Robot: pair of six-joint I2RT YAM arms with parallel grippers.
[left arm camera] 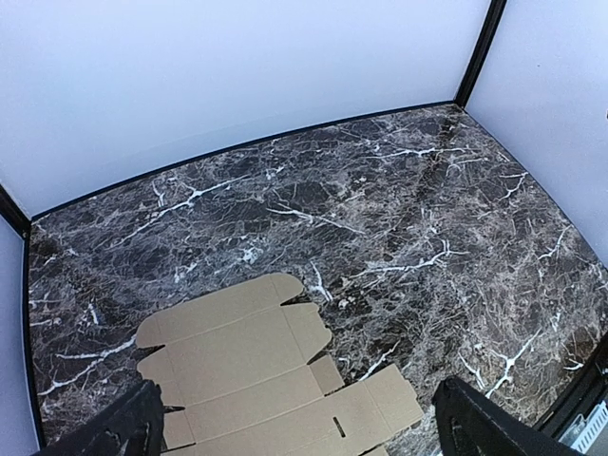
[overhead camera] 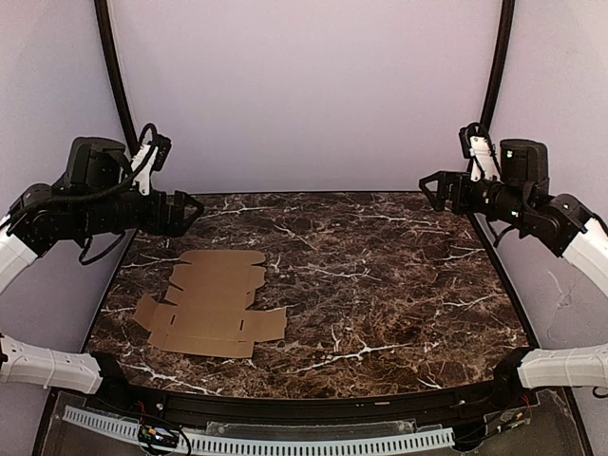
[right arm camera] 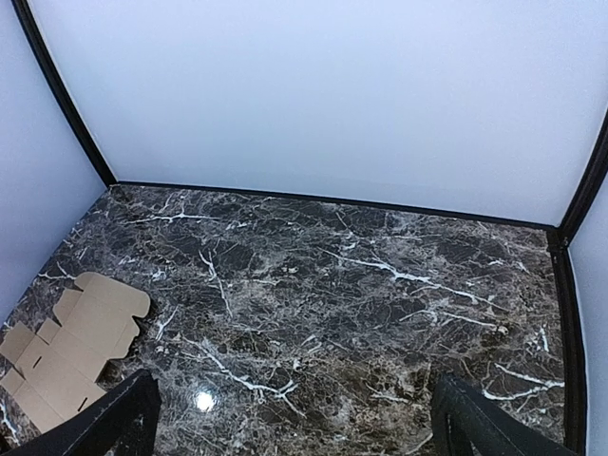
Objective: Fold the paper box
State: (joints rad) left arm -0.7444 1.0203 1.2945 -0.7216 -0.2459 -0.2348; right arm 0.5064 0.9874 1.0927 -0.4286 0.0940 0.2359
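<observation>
Paper box (overhead camera: 214,304): flat, unfolded sheet on the marble table (overhead camera: 380,285), about 8 o'clock from table centre, flaps spread. Left gripper (overhead camera: 193,211) at 10 o'clock, raised above the table, jaws fully apart, holding nothing. Right gripper (overhead camera: 429,190) at 2 o'clock, likewise wide and empty.

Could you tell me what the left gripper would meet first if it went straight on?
Probably the flat paper box, which lies just ahead of the open left gripper in its wrist view; depth is unclear, so perhaps the table.
</observation>
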